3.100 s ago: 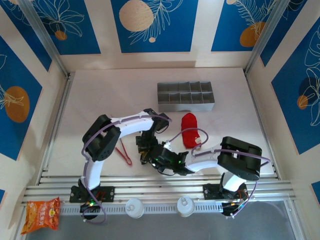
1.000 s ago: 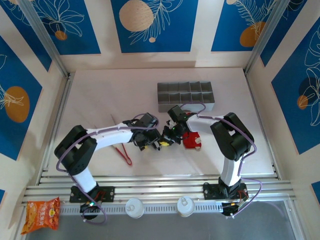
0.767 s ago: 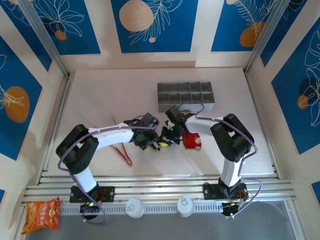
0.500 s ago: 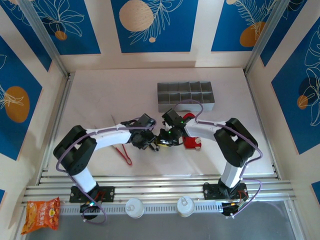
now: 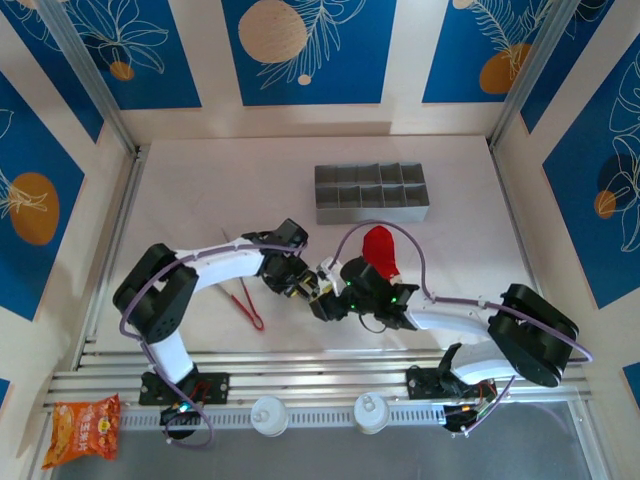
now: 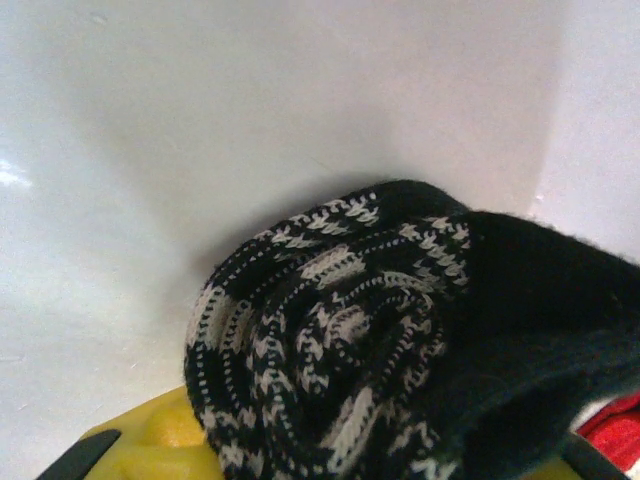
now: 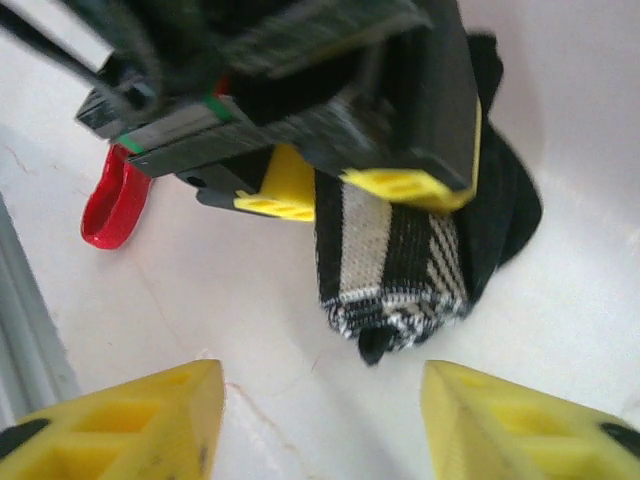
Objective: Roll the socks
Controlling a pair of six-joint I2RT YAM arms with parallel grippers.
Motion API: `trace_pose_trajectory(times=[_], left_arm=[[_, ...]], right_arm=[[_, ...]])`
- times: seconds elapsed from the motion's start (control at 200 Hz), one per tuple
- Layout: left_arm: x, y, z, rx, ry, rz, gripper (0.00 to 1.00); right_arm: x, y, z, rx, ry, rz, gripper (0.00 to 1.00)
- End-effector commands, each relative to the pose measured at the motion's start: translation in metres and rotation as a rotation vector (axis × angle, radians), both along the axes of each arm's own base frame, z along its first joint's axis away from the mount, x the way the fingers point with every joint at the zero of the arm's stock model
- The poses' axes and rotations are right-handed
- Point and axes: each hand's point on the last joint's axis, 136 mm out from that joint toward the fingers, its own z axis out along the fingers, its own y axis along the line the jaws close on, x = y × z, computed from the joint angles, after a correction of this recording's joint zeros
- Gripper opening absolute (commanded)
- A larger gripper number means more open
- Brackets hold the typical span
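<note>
Left hand (image 7: 345,192) clamps the rolled black striped sock (image 7: 392,262) on the worktop (image 5: 200,200); right hand (image 7: 320,400) hangs released beside it.

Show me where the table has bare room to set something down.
Free: the far-left table between grey tray and left rail; the right side beyond the red sock. Crowded: near centre, where left tool and right tool meet at the striped sock, tongs beside.
</note>
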Motion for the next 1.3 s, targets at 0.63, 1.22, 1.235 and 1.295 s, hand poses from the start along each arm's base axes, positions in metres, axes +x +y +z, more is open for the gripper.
trace_pose_trajectory(times=[0.63,1.22,1.235,1.295], left_arm=[[-0.067,0.074,-0.045,0.318,0.378,-0.037,0.02],[-0.065,0.090,-0.043,0.307,0.483,0.011,0.00],[-0.064,0.091,-0.043,0.313,0.484,0.014,0.00],[-0.058,0.092,-0.040,0.334,0.490,0.019,0.00]], right_arm=[[0.040,0.040,-0.039,-0.217,-0.146,0.063,0.54],[0.044,0.015,0.003,0.073,0.229,-0.163,0.63],[0.044,0.015,0.006,0.087,0.242,-0.174,0.63],[0.043,0.014,0.015,0.133,0.286,-0.211,0.63]])
